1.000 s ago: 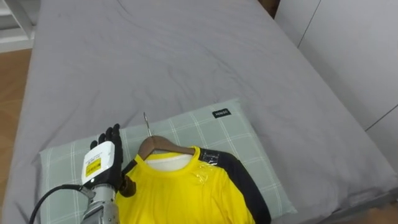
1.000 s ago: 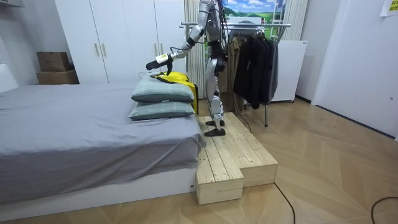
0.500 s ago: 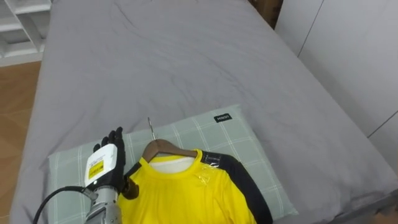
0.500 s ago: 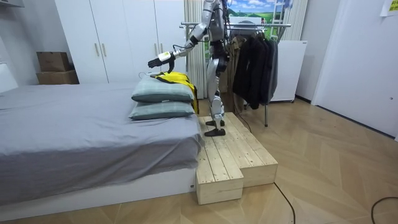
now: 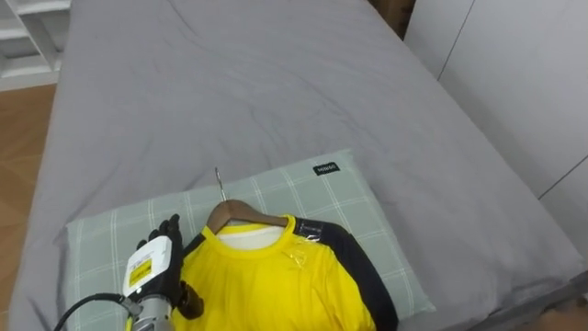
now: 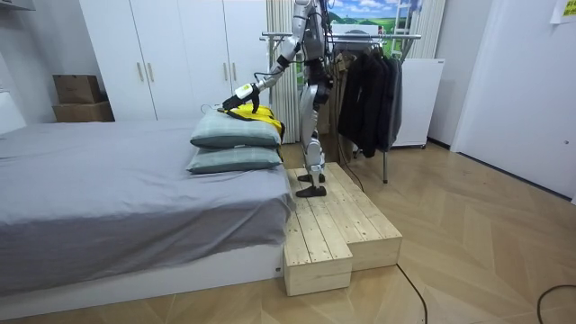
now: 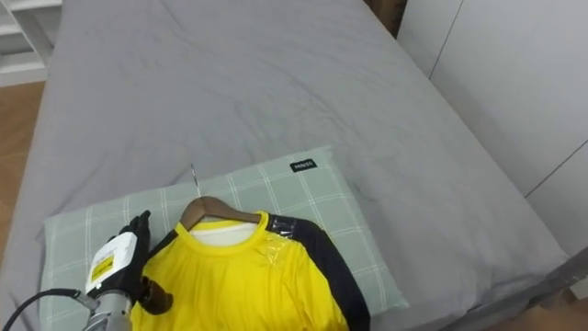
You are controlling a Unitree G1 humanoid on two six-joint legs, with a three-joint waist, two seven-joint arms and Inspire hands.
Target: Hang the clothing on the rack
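Observation:
A yellow shirt with dark sleeves lies on a wooden hanger whose metal hook points up the bed. It rests on a pale green checked pillow. My left hand hovers open at the shirt's left shoulder, its fingers pointing up over the pillow. In the room view I stand on a wooden platform beside the bed, left hand stretched low over the shirt on two stacked pillows.
The grey bed stretches away beyond the pillow, with wooden floor on its left. Behind me a clothes rack holds several dark garments. White wardrobes and cardboard boxes line the far wall.
My left arm has dropped from above the pillows to just over the shirt, and the hand has drawn back toward the shirt's left shoulder. The shirt and hanger have not moved.

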